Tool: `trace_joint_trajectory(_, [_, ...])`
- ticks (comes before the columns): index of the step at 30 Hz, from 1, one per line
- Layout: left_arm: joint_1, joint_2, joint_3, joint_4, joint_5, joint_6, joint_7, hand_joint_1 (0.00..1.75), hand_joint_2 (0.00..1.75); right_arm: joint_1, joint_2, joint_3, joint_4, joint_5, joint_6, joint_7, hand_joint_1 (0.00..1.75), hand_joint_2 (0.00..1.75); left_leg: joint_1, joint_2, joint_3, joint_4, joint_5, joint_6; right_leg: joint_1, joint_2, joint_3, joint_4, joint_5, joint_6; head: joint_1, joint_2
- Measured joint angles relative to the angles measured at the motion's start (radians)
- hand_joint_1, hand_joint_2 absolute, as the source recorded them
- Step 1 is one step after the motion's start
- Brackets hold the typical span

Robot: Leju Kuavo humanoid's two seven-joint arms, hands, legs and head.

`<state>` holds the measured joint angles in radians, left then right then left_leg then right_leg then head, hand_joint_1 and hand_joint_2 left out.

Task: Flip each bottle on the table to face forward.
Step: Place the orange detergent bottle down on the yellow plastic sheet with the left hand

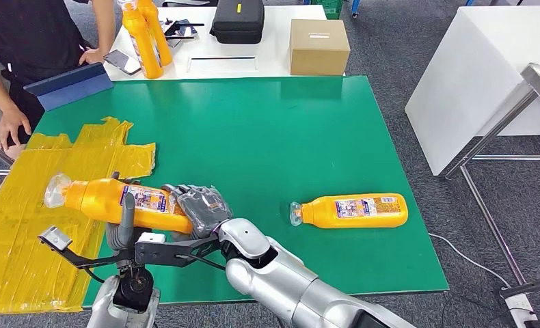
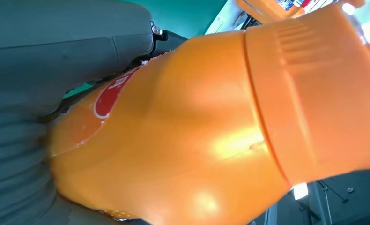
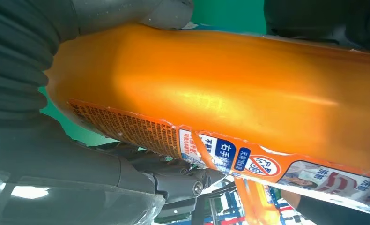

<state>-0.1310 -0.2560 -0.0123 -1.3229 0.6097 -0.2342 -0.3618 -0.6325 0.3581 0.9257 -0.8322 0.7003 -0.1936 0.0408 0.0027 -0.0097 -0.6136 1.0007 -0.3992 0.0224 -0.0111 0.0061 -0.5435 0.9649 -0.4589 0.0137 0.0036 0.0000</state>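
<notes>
Green table (image 1: 253,123) carries one lying orange bottle (image 1: 353,210) and yellow tape patch (image 1: 28,205).

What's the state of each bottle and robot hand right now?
held bottle: off the table, on its side, gripped by both hands
second bottle: lying on its side on the green mat, label up, untouched
left robot hand: grips held bottle
right robot hand: grips held bottle
two bottles: upright on white table

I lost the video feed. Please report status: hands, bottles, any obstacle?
Both hands, left and right, hold one bottle lying sideways above the table's left edge. Second bottle lies on the mat, untouched. Nothing in the way.
</notes>
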Motion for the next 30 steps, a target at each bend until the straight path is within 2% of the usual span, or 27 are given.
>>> trace_joint_trajectory(17, [0.038, -0.03, 0.041, -0.05, -0.028, -0.008, 0.01, 1.75, 1.75, 0.002, 0.007, 0.004, 0.032, 0.053, -0.016, -0.032, 1.75, 1.75, 0.0, 0.0, 0.0, 0.0, 0.0, 0.0, 0.0, 0.0, 0.0, 0.0, 0.0, 0.0, 0.0, 0.0])
trace_joint_trajectory(18, [0.039, -0.032, 0.043, -0.051, -0.029, -0.008, 0.011, 1.75, 1.75, 0.002, 0.007, 0.004, 0.032, 0.055, -0.016, -0.032, 1.71, 1.75, 0.0, 0.0, 0.0, 0.0, 0.0, 0.0, 0.0, 0.0, 0.0, 0.0, 0.0, 0.0, 0.0, 0.0])
trace_joint_trajectory(19, [0.04, -0.033, 0.045, -0.053, -0.03, -0.008, 0.012, 1.75, 1.75, 0.002, 0.008, 0.004, 0.032, 0.057, -0.016, -0.033, 1.27, 1.75, 0.0, 0.0, 0.0, 0.0, 0.0, 0.0, 0.0, 0.0, 0.0, 0.0, 0.0, 0.0, 0.0, 0.0])
trace_joint_trajectory(22, [0.041, -0.036, 0.052, -0.06, -0.031, -0.009, 0.014, 1.75, 1.75, 0.004, 0.008, 0.003, 0.034, 0.061, -0.015, -0.039, 0.0, 0.44, 0.0, 0.0, 0.0, 0.0, 0.0, 0.0, 0.0, 0.0, 0.0, 0.0, 0.0, 0.0, 0.0, 0.0])
trace_joint_trajectory(23, [0.041, -0.037, 0.056, -0.064, -0.032, -0.009, 0.015, 1.75, 1.75, 0.005, 0.008, 0.003, 0.035, 0.062, -0.014, -0.043, 0.0, 0.0, 0.0, 0.0, 0.0, 0.0, 0.0, 0.0, 0.0, 0.0, 0.0, 0.0, 0.0, 0.0, 0.0, 0.0])
trace_joint_trajectory(30, [0.042, -0.041, 0.084, -0.077, -0.038, -0.011, 0.018, 1.75, 1.75, 0.01, 0.008, 0.002, 0.037, 0.065, -0.001, -0.049, 0.0, 0.0, 0.0, 0.0, 0.0, 0.0, 0.0, 0.0, 0.0, 0.0, 0.0, 0.0, 0.0, 0.0, 0.0, 0.0])
